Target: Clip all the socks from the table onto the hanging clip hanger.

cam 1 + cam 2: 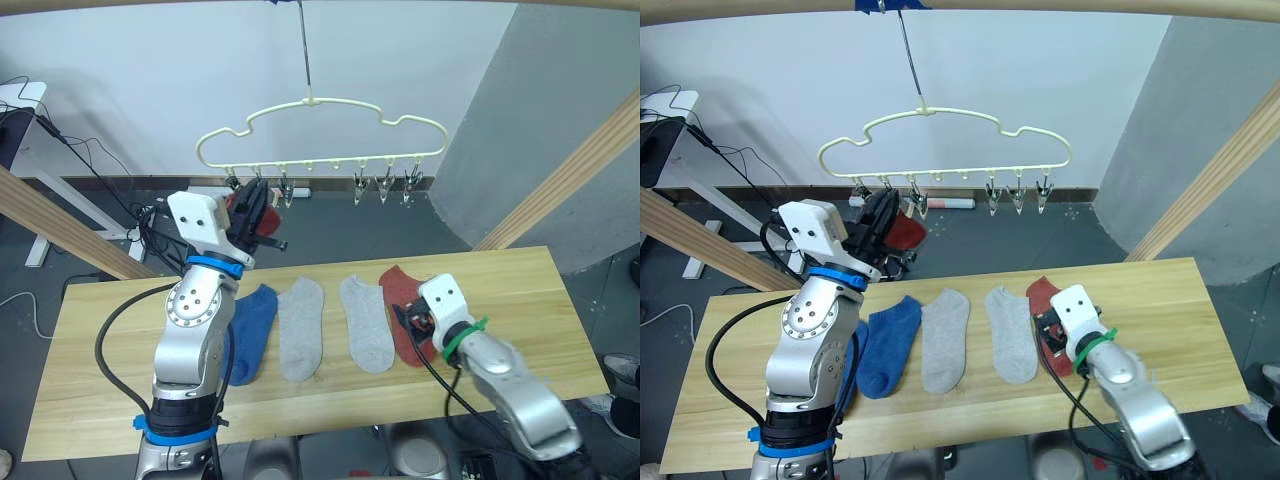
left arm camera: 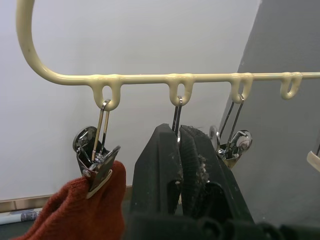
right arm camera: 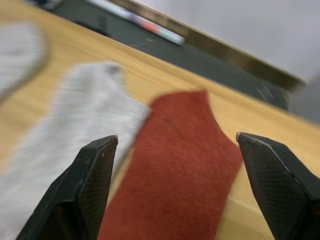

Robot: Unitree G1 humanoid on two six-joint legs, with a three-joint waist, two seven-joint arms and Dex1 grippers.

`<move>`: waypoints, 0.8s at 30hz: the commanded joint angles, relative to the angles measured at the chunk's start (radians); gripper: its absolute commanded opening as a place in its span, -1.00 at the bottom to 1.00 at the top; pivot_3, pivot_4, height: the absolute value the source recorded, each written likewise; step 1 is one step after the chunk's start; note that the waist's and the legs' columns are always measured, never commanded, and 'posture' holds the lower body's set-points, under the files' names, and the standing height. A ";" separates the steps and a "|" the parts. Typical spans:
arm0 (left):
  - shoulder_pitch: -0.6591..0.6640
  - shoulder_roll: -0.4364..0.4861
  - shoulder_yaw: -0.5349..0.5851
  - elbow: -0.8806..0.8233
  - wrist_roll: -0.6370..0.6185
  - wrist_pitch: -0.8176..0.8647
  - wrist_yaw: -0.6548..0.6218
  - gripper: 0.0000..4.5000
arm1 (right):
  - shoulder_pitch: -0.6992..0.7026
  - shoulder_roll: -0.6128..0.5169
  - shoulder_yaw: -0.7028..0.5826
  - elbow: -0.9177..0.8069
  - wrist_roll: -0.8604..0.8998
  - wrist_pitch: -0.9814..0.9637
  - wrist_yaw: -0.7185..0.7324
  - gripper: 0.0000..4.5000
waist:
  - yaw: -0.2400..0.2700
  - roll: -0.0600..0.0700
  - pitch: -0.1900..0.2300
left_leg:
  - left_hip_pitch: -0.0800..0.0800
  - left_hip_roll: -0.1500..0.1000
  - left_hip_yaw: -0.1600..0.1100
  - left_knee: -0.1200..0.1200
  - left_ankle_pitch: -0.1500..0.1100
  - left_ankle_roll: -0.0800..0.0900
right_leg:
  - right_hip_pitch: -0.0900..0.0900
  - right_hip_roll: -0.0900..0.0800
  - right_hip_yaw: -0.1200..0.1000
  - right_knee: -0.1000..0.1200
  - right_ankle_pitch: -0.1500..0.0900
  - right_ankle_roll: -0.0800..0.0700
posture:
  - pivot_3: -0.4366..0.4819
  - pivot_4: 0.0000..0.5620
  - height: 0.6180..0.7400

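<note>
The cream clip hanger point(image 1: 310, 103) hangs above the table's far edge, with metal clips along its bottom bar point(image 2: 140, 77). One dark red sock point(image 2: 80, 210) hangs from the leftmost clip point(image 2: 97, 165). My left gripper point(image 2: 179, 134) is raised to the neighbouring clip, fingers shut, and that clip's wire runs down out of sight behind the fingertips. On the table point(image 1: 520, 290) lie two blue socks point(image 1: 250, 330), two grey socks point(image 1: 300, 325) point(image 1: 365, 320) and a dark red sock point(image 3: 175, 175). My right gripper point(image 3: 175, 140) hovers open just over that red sock.
Three free clips point(image 1: 385, 185) hang at the hanger's right end. Slanted wooden beams stand at the left point(image 1: 60, 225) and right point(image 1: 570, 170) of the table. Cables point(image 1: 90, 160) trail over the floor at the far left.
</note>
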 commanded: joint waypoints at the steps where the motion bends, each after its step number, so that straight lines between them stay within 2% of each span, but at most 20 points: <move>1: 0.004 0.002 -0.001 -0.051 0.001 0.004 0.000 -1.00 | -0.024 0.080 -0.041 0.106 -0.049 -0.073 -0.097 0.80 | 0.000 0.000 0.000 | 0.000 0.000 0.000 0.000 0.000 0.000 | 0.000 0.000 0.000 0.000 0.000 0.000 | -0.60 0.20 1.00; 7: 0.006 0.000 -0.001 -0.057 -0.001 0.013 0.000 -1.00 | -0.039 0.202 -0.111 0.228 -0.022 -0.076 -0.121 0.80 | 0.002 0.000 0.000 | 0.000 0.000 0.000 0.000 0.000 0.000 | 0.000 -0.001 0.000 0.000 0.000 0.000 | -0.59 0.19 1.00; 12: 0.010 0.000 -0.001 -0.063 -0.006 0.019 -0.003 -1.00 | -0.036 0.250 -0.137 0.267 0.000 -0.041 -0.089 0.80 | 0.000 0.000 0.000 | 0.000 0.000 0.000 0.000 0.000 0.000 | 0.000 -0.001 0.000 0.000 0.000 0.000 | -0.59 0.19 1.00; 15: 0.012 0.009 0.007 -0.068 -0.017 0.025 -0.014 -1.00 | -0.026 0.244 -0.131 0.290 -0.014 -0.029 -0.074 0.56 | 0.000 0.000 0.000 | 0.002 0.000 0.000 -0.001 0.000 0.000 | 0.001 0.000 0.000 0.000 0.000 0.000 | -0.57 0.19 1.00; 24: 0.015 0.019 0.015 -0.087 -0.065 0.064 -0.046 -1.00 | -0.012 0.226 -0.109 0.276 -0.047 -0.058 -0.068 -0.84 | 0.006 0.000 0.000 | 0.006 0.000 0.000 -0.001 0.000 0.000 | 0.006 0.000 0.000 0.000 0.000 0.000 | -0.56 0.20 1.00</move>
